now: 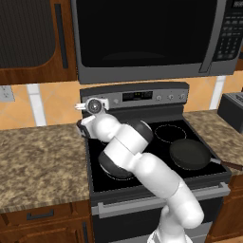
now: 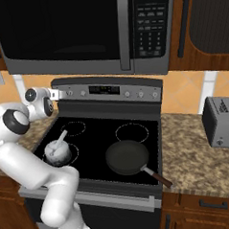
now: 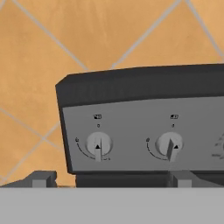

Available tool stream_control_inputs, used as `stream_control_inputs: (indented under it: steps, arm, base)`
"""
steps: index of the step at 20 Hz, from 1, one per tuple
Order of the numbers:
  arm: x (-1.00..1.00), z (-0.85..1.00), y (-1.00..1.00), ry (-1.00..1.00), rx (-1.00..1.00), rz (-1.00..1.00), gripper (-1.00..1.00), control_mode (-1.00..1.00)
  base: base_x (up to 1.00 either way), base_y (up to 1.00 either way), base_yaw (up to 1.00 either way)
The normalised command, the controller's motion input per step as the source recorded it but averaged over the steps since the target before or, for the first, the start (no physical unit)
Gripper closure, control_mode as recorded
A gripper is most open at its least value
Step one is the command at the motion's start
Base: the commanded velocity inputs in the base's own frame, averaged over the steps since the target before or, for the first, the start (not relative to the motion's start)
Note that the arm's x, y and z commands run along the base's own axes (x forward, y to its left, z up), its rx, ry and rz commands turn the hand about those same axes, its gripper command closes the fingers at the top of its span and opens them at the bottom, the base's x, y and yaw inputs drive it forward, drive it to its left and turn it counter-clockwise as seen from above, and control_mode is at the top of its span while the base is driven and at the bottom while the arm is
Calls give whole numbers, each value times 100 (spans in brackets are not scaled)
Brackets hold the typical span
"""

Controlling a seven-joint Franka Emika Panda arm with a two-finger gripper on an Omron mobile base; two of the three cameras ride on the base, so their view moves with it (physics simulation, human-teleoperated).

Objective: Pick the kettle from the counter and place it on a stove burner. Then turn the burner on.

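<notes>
The silver-grey kettle stands upright on the stove's front left burner, apart from my hand. My gripper hangs above and behind it, pointed at the left end of the stove's back control panel. In the hand view its fingertips stand wide apart, open and empty, just short of the panel. The leftmost knob and the knob beside it sit between the fingers. The speckled granite counter flanks the stove on both sides.
A black frying pan lies on the front right burner, its handle over the stove's front right corner. A microwave hangs low over the stove. A toaster stands on the right counter. My arm leans across the left burners.
</notes>
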Motion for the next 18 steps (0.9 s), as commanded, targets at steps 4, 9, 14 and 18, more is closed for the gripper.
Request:
stream_control_inputs:
  steps: [4, 9, 14, 18]
  arm:
    - [9, 0, 14, 0, -4, 0, -100, -100]
    - [16, 0, 13, 0, -6, 0, -100, -100]
    - [9, 0, 1, 0, -2, 0, -100, -100]
    - [14, 0, 0, 0, -1, 0, -100, -100]
  base:
    - [0, 0, 0]
    - [0, 0, 0]
    - [0, 0, 0]
    - [0, 0, 0]
